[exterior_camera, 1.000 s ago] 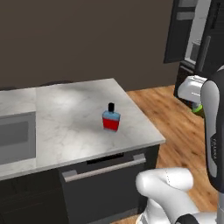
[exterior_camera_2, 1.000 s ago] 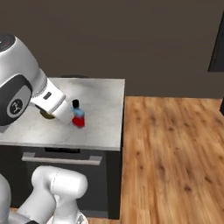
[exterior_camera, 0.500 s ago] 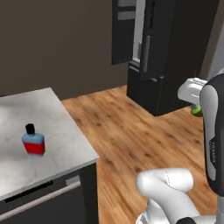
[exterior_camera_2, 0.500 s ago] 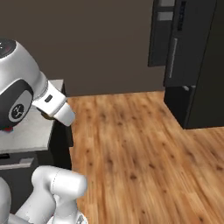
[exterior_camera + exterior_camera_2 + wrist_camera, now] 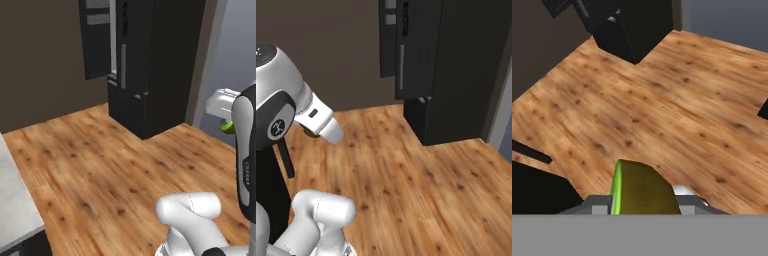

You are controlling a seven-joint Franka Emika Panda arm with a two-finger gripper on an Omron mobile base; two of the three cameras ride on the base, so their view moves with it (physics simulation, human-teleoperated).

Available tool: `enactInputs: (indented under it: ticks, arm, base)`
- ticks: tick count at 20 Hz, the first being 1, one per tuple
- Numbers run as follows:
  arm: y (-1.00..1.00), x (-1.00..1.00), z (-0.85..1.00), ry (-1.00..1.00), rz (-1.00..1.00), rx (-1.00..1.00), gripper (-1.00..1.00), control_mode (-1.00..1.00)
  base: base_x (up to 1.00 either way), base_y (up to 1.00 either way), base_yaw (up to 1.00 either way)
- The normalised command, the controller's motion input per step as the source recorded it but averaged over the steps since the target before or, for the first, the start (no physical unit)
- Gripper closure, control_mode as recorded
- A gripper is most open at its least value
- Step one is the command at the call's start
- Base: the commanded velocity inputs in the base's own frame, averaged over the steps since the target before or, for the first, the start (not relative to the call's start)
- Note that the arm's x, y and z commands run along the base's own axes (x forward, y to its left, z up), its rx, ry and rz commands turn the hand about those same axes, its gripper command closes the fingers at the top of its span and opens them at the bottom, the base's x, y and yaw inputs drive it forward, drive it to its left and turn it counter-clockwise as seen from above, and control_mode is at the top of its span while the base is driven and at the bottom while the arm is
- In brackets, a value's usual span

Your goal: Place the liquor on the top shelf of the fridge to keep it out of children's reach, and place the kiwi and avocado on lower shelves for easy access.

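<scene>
Step in hand: carrying a fruit over to the fridge; the base looks out over open wooden floor with the tall black appliance ahead and well apart from the arm

Pincer: the pincer is closed tight on the avocado; in the hand view the fruit sits right between the tips, a yellow-green rim on its left edge and a duller olive face toward the camera; a sliver of the same green peeks out beside the arm in the left base view

Fridge: black door hanging open, with pale bins just showing at the top of it; the shelves inside cannot be made out from here

Desk: a corner of the pale marble desk at the left edge of the left base view

Task so far: by my reckoning early to middle; this fruit is not yet on a shelf

Next move calls for: closing in on the open side of the fridge; lining the hand up with a lower shelf, not the top one; keeping the grip firm on a small round fruit that could slip; clearing the door edge on the way in
</scene>
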Motion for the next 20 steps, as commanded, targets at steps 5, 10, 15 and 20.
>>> enactInputs:
  ticks: [5,10,15,20]
  arm:
    - [0.00,0.00,0.00,0.00,0.00,0.00,1.00,1.00]
    - [0.00,0.00,0.00,0.00,0.00,0.00,1.00,1.00]
    - [0.00,0.00,0.00,0.00,0.00,0.00,1.00,1.00]
    - [0.00,0.00,0.00,0.00,0.00,0.00,1.00,1.00]
  base:
    - [0.94,-0.04,-0.04]
    - [1.00,0.15,0.25]
    - [1.00,0.27,0.40]
    - [1.00,0.11,0.36]
